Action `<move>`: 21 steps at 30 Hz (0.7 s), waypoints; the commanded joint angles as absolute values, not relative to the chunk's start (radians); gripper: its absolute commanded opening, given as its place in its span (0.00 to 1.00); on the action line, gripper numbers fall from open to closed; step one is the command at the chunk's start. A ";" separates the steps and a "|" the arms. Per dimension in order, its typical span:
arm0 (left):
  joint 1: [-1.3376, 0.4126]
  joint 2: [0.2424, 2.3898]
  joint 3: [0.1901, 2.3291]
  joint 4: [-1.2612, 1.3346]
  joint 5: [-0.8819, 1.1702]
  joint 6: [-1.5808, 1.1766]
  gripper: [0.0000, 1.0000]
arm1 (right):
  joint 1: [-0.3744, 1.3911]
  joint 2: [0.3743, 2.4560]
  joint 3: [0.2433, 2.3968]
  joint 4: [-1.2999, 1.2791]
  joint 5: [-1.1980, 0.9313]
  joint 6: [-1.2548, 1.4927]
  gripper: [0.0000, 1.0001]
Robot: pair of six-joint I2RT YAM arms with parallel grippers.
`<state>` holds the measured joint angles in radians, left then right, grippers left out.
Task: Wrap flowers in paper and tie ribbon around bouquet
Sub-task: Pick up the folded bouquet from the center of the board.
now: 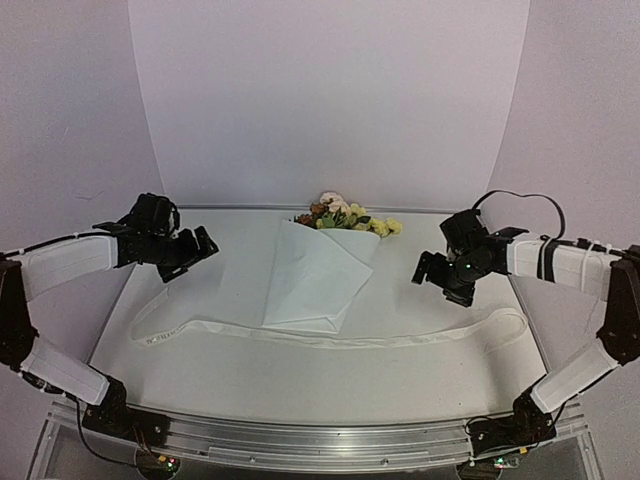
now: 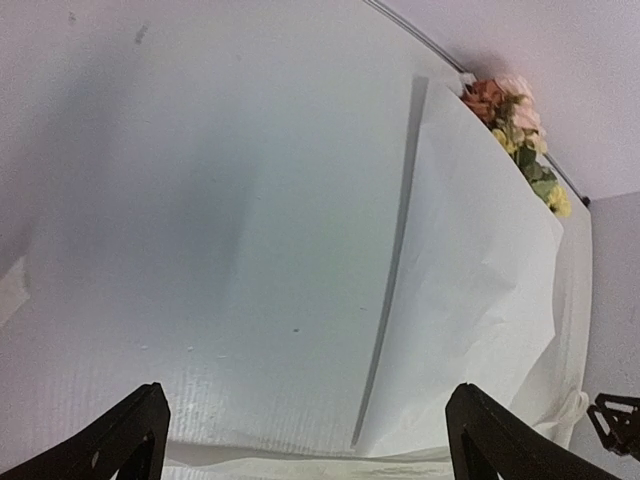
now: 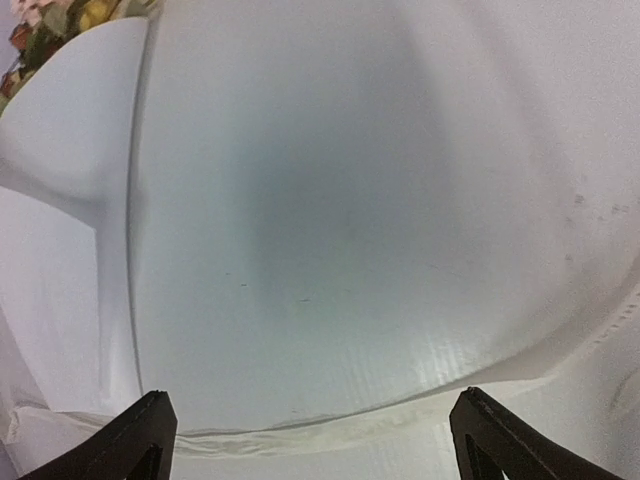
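Bouquet point(image 1: 318, 275): lies wrapped on your table point(image 1: 230, 300).
Ribbon point(image 1: 400, 341): untied, flat by its near tip.
Your left hand point(image 1: 190, 258): wide apart, empty.
Your right hand point(image 1: 437, 280): wide apart, empty.

The paper point(image 1: 312, 272) hides stems of the flowers point(image 1: 345, 214)

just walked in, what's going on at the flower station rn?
Neither arm is holding anything. The left tool and right tool hover open on either side of the white paper cone, which lies on the table with yellow, pink and cream artificial flowers showing at its wide far end. The long narrow cream fabric ribbon lies loose across the table at the cone's narrow near end, not yet tied.
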<state>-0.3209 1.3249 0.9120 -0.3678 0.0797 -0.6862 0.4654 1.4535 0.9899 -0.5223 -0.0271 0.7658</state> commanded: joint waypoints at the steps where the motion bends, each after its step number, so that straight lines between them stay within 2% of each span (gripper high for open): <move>1: -0.360 1.490 0.994 -0.206 0.339 -0.658 0.99 | 0.542 1.578 1.063 -0.298 -0.140 0.813 0.98; 5: -0.386 1.652 1.047 -0.090 0.466 -0.672 0.95 | 0.570 1.720 1.097 -0.107 -0.227 0.875 0.94; 9: -0.388 1.765 1.077 0.030 0.549 -0.711 0.92 | 0.580 1.837 1.153 -0.026 -0.276 0.910 0.88; 21: -0.413 1.997 1.222 0.041 0.587 -0.719 0.92 | 0.584 2.029 1.271 0.019 -0.302 0.946 0.77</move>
